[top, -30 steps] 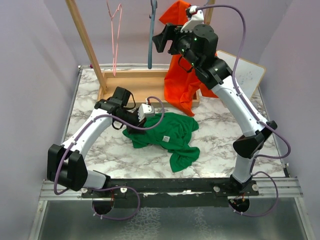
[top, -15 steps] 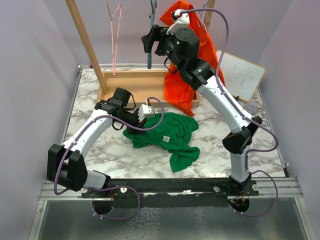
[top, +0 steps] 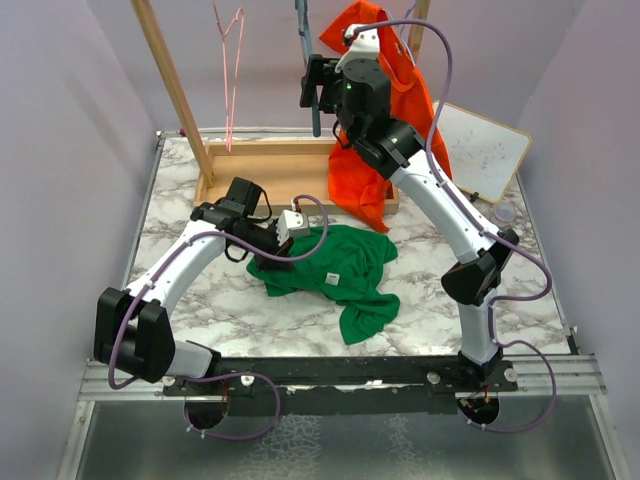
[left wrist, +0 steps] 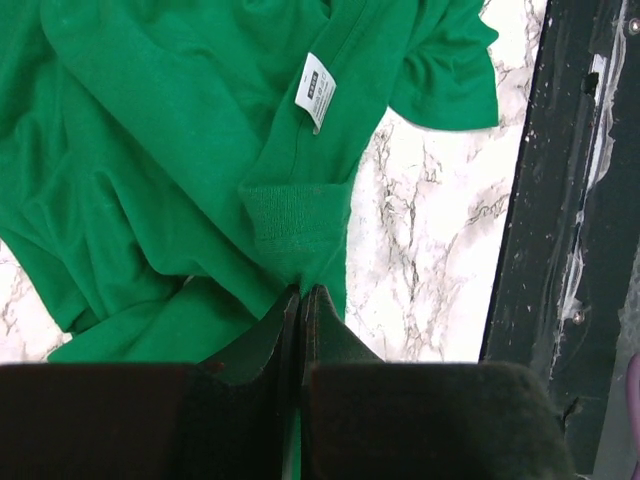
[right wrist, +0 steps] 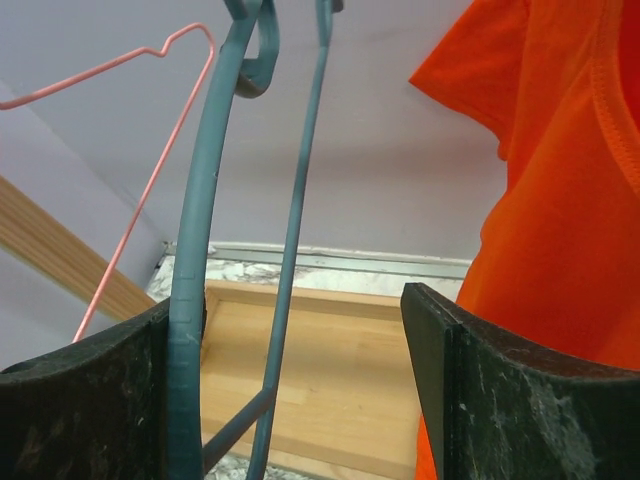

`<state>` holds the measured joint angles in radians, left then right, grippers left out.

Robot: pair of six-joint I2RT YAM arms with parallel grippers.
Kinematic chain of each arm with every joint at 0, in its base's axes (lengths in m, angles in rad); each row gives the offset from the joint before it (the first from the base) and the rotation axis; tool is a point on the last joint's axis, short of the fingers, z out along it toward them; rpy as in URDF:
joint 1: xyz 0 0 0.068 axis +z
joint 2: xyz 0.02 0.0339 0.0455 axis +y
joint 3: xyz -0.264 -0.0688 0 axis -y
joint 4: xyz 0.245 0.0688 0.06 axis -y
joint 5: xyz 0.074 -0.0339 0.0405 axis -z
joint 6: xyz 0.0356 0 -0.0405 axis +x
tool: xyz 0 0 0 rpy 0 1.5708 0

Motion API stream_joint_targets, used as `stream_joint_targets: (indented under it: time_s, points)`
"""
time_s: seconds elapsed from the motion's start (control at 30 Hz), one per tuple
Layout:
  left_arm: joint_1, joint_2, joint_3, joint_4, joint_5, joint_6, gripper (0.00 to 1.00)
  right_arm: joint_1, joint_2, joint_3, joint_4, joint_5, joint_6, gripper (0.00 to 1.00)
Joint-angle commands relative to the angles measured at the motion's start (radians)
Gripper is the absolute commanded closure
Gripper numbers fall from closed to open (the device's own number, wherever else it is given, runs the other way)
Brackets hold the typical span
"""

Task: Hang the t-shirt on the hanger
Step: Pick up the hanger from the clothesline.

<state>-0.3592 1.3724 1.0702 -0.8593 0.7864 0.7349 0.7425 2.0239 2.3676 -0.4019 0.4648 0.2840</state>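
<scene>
While it is hovering high at the back, right gripper [top: 316, 90]: its jaws are standing wide around the hanger [right wrist: 195, 250], whose thick shoulder bar is lying against one finger while the other finger is standing well clear.
Hanger: it is hanging upright between the pink wire hanger [right wrist: 142, 200] and the orange shirt [top: 365, 190]. Its hook is running out of the top of both views.
T-shirt [top: 340, 265]: it is lying crumpled on the marble table [top: 440, 250], in front of the wooden tray [top: 300, 165] and well apart from the hanger.
Left gripper [left wrist: 301, 292]: it is pinching the green cloth tight just below the ribbed collar [left wrist: 295, 215], with the white label [left wrist: 316, 90] showing further along.
Step in hand: the right arm is taking hold of the hanger, I judge, while the left is holding the neckline ready.
Doing it well: closing squarely on the thick bar rather than the thin lower one is looking safest. So is lifting the hook straight up off whatever is carrying it before pulling away, and steering off the orange cloth hanging just beside.
Risk: an off-centre grip is likely leaving the hanger free to swing or twist.
</scene>
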Motion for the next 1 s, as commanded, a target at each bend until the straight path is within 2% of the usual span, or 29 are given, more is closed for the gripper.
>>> stream_joint_targets:
  time_s: [0.0,0.33,0.63,0.77,0.9,0.97]
  points:
    - [0.004,-0.008,-0.002,0.014,0.052,-0.008,1.0,0.005,-0.032,-0.007,0.021,0.054,-0.048,0.24]
    - [0.005,-0.007,-0.023,0.027,0.066,-0.014,1.0,0.005,-0.035,-0.039,0.044,-0.008,-0.074,0.38]
    - [0.004,-0.004,-0.035,0.039,0.074,-0.017,1.0,0.005,-0.044,-0.068,0.097,-0.059,-0.095,0.72]
    - [0.004,-0.001,-0.037,0.046,0.078,-0.017,1.0,0.005,-0.059,-0.097,0.139,-0.072,-0.111,0.91]
    - [0.005,0.007,-0.036,0.046,0.081,-0.016,1.0,0.005,-0.075,-0.116,0.171,-0.069,-0.133,0.99]
    - [0.004,0.01,-0.034,0.048,0.081,-0.014,1.0,0.005,-0.079,-0.118,0.178,-0.068,-0.147,0.99]
